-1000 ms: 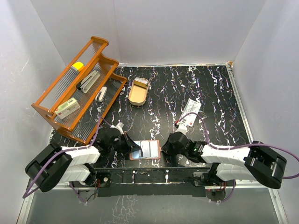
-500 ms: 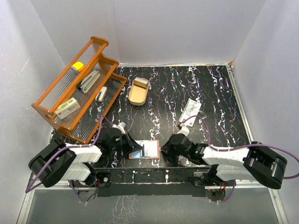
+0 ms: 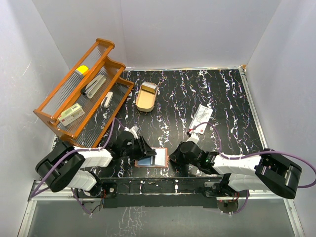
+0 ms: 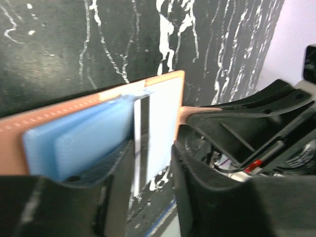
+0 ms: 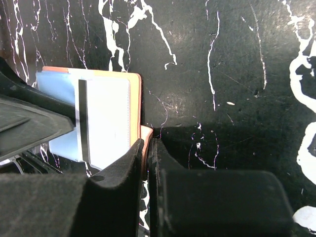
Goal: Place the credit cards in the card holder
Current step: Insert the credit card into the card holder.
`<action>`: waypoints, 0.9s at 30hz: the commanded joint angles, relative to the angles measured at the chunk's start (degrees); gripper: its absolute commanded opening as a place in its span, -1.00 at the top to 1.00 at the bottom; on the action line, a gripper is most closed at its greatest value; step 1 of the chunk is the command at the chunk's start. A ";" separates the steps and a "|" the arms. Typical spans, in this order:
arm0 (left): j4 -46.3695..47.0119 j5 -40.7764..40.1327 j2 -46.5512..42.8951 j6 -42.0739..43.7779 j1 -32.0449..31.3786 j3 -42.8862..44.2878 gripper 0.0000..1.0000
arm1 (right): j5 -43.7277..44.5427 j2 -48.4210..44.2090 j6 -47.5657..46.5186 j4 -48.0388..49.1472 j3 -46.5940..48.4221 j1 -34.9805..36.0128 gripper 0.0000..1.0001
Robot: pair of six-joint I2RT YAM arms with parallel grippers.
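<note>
The card holder (image 4: 89, 102) lies open and flat at the near middle of the worktop (image 3: 227, 94), between the two claws. A blue card (image 4: 74, 143) sits on its left half. Beside it the white card (image 4: 160, 113), dark stripe up, lies over the right half. The left claw (image 4: 152, 153) stands about half a card's width apart. Its inner faces are parting and do not meet the white card's two long edges, so I judge it is letting that card go. The right claw (image 5: 147, 145) is all but closed on the holder's strap tab (image 5: 146, 131), pinning the wallet at its right side.

The step in hand looks like seating the white card. To do it well, the card should ride low and parallel to the leather, with its leading short edge going under the pocket lip. The push should run straight along the stripe, since any skew would likely jam a corner. The right claw should grip firmly so the holder cannot slide. A printed card (image 3: 201, 117) waits farther right, well apart.
</note>
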 commanded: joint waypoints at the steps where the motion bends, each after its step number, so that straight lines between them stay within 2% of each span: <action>1: -10.12 -3.41 -4.05 2.96 -0.36 3.23 0.19 | 0.49 -1.49 0.40 1.57 0.20 0.40 1.00; 6: -14.47 -4.50 -8.68 1.96 -0.32 3.74 -0.01 | 0.03 -1.99 -0.17 0.30 0.37 0.40 1.00; 10: -17.22 -5.19 -8.80 2.09 -0.41 4.70 -0.08 | 0.29 -2.42 -1.54 0.34 0.90 0.38 1.00; 22: -10.13 -0.49 -2.76 1.84 -0.80 5.15 -0.11 | 0.25 -1.14 -1.49 2.32 1.25 0.40 1.00; 27: -12.08 -2.00 -2.13 3.73 -2.51 7.97 -0.10 | 0.22 -0.12 -1.78 2.68 1.48 0.36 1.00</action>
